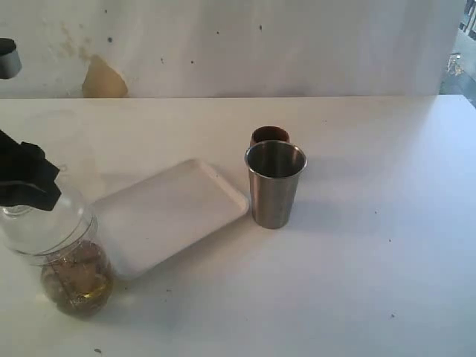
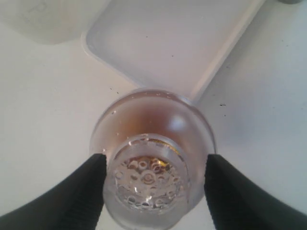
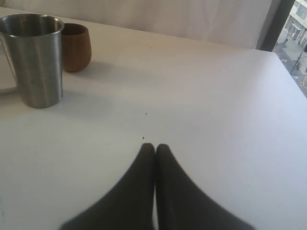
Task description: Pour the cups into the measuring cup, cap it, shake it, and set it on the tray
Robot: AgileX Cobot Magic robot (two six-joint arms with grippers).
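Plastic, clear, smooth, cylindrical: measuring cup (image 1: 71, 249), amber bubbly liquid at its base, just beside white low-rimmed tray (image 1: 171, 208) | tapered steel tumbler (image 1: 275, 186) just beside round wooden cup (image 1: 269, 134) | left gripper (image 2: 154, 179) astride measuring cup from above, clamped or slack unclear | right gripper (image 3: 154, 151) pressed shut over table (image 1: 372, 260)

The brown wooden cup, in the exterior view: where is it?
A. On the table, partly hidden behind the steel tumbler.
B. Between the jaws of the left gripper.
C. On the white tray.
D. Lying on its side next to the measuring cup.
A: only the top of the wooden cup shows above the steel tumbler. Both stand on the table beside the white tray, not on it.
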